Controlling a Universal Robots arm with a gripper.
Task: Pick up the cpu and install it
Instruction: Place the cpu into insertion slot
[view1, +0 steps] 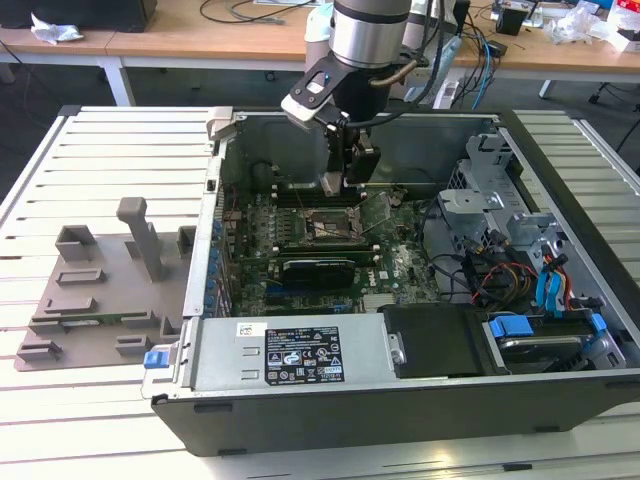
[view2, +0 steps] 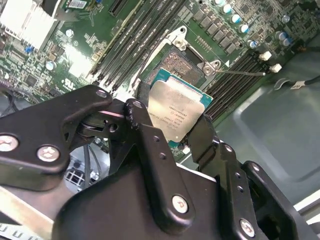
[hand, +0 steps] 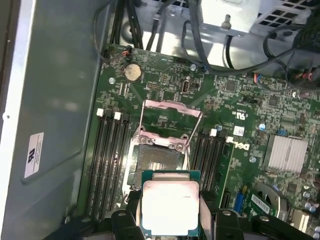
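Silvery cpu (view2: 176, 107) sits clamped between the two black fingers of the gripper (view2: 171, 122), held over the open socket (hand: 158, 161) inside the computer case (view1: 350, 415).

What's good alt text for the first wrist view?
The black two-finger gripper grips the cpu, a small flat square chip with a silvery-grey metal top, by two opposite edges. Beyond it on the green motherboard lies the open square black metal-framed socket, its cover plate raised.
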